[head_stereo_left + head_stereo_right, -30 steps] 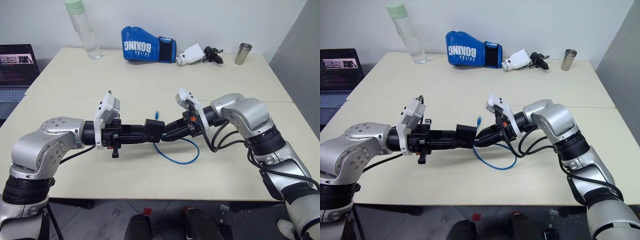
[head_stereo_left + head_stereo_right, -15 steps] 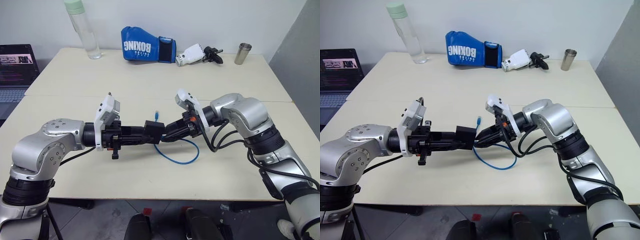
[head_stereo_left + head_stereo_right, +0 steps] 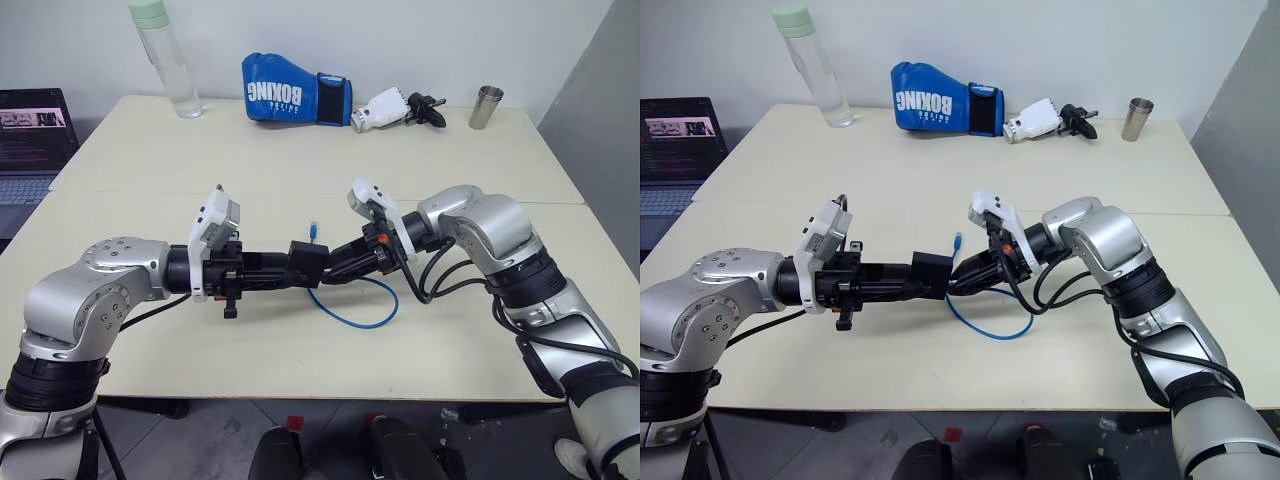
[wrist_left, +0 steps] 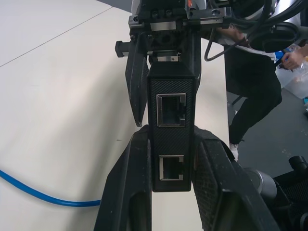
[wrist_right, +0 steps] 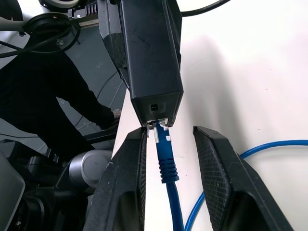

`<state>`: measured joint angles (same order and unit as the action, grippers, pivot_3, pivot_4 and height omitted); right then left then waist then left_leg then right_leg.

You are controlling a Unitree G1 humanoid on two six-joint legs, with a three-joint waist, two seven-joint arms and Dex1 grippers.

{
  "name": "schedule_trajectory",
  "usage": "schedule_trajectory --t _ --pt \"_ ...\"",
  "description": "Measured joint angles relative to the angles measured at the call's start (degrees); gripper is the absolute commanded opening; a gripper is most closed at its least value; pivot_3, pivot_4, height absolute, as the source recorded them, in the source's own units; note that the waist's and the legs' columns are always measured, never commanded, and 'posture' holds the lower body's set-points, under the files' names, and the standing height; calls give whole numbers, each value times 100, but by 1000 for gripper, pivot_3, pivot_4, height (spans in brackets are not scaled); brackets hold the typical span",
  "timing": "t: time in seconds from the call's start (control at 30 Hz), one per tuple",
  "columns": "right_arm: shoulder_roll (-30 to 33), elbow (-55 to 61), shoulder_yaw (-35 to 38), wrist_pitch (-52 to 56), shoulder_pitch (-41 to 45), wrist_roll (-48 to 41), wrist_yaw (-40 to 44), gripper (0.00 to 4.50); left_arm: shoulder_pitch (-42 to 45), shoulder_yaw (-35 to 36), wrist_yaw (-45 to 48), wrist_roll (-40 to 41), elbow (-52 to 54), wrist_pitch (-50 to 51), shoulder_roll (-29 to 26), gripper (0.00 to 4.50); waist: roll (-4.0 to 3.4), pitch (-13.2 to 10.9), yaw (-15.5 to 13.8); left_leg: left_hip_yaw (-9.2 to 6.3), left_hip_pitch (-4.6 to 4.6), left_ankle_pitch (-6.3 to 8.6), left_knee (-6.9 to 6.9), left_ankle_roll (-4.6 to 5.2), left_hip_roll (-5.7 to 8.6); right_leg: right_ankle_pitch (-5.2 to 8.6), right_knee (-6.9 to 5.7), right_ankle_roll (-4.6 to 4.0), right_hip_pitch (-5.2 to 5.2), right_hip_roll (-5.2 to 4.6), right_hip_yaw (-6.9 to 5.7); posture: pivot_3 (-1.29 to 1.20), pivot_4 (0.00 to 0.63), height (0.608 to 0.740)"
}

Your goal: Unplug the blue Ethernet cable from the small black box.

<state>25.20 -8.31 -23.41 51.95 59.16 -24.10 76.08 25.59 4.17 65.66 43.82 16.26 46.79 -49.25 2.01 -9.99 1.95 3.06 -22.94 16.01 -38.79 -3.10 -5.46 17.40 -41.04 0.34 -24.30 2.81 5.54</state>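
Head view: arms level, fingers (image 3: 285,268) facing.

we read one clear word: "boxing" in large white capitals on the blue boxing glove (image 3: 293,89) lying at the far edge of the table; the word stands upside down from where we look, and a smaller white line runs beside it that we cannot make out. the laptop (image 3: 32,130) on the left shows lines of text on its dark screen, too small for us to read. we find no readable marking on the small black box (image 4: 172,134), the blue ethernet cable (image 5: 166,159), the clear bottle (image 3: 165,55) or the metal cup (image 3: 486,106)
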Motion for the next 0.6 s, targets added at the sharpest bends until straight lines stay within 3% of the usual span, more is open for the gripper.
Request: schedule_trajectory --t 0.13,0.33,0.6 --pt "-16 -1 -26 0 0 29 1 1143 0 0 -2 0 -1 0 2 776 0 0 0 0 0 0 0 0 0 0 0 0 0 0 0 0 150 740" --pt "-35 -2 -43 0 0 31 37 6 2 1 -29 -29 -31 -7 2 776 0 0 1 0 0 0 0 0 0 0 0 0 0 0 0 0 150 740" --pt "-36 -1 -43 1 0 29 54 7 2 0 -22 -28 -30 -6 2 776 0 0 1 0 0 0 0 0 0 0 0 0 -1 0 0 0 150 740"
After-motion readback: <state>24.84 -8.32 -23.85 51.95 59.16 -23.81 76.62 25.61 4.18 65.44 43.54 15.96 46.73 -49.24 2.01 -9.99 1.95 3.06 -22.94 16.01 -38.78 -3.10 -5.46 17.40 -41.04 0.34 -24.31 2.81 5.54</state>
